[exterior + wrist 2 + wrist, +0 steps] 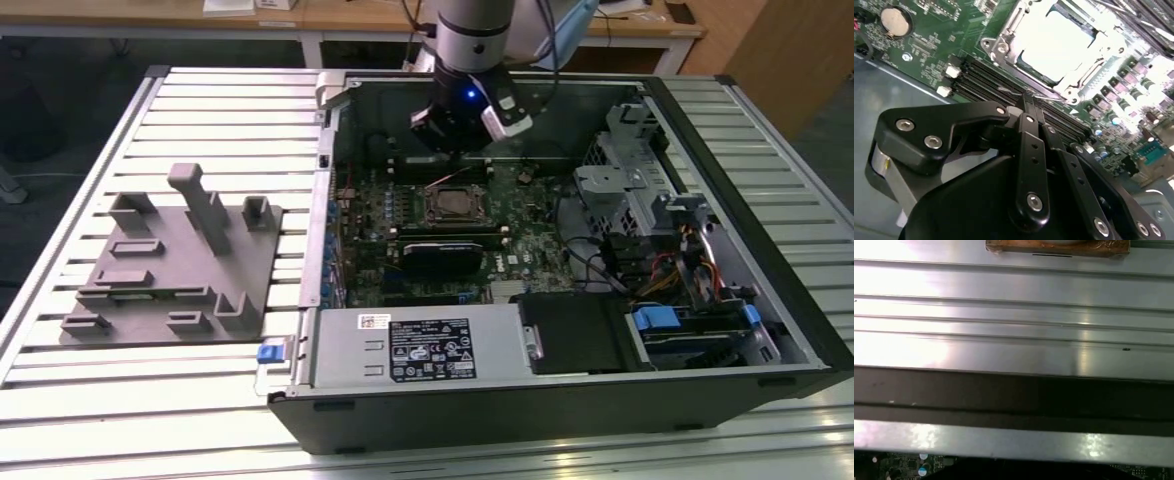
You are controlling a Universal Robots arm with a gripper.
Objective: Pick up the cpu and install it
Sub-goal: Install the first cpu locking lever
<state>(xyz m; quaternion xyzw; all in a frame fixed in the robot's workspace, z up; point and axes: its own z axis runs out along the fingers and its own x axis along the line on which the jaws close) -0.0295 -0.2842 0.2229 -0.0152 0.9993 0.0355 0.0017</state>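
Note:
The cpu (1056, 42) lies flat inside the black socket frame (1004, 42) on the green motherboard, its silvery-white top brightly lit. In the exterior view the cpu (454, 204) sits mid-board inside the open computer case. My gripper (457, 150) hangs just above and behind the socket, toward the case's far wall. In the second wrist view the gripper (1028, 100) has its black fingers pressed together, shut with nothing visible between them, the tips a short way off the socket's edge.
A grey fixture block (174, 260) stands on the slatted table at the exterior view's left. Inside the case are memory slots (984, 85), a coin battery (894, 21), a power supply (414, 345) and drive cages (641, 180). The table's metal slats (1014, 315) appear in the first wrist view.

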